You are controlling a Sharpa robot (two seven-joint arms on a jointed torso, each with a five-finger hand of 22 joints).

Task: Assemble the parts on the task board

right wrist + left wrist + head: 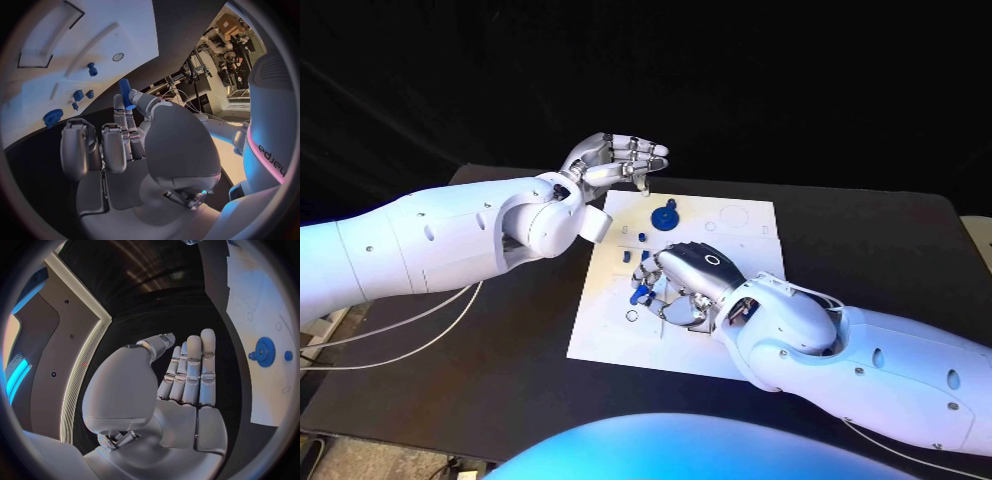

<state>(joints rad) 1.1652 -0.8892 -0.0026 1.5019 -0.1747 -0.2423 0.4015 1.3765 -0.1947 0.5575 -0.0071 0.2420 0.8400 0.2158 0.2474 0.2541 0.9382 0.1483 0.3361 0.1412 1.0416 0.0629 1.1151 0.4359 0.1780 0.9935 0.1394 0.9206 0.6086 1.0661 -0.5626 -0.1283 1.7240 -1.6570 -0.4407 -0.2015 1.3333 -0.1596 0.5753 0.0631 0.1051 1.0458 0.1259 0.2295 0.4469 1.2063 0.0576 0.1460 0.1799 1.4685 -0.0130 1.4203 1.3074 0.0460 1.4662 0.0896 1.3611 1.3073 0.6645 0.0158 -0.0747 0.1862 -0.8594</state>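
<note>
One task board (733, 225), two hands, several blue parts (666, 215).

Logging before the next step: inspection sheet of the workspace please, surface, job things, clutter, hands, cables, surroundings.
Surface: black table.
Job's things: white task board; blue gear and small blue pieces on it.
Clutter: nothing seen.
Hands: left hand raised off the board's far left corner, holding nothing; right hand over the board, pinching a blue peg.
Cables: white cables under the left arm.
Surroundings: dark.
</note>
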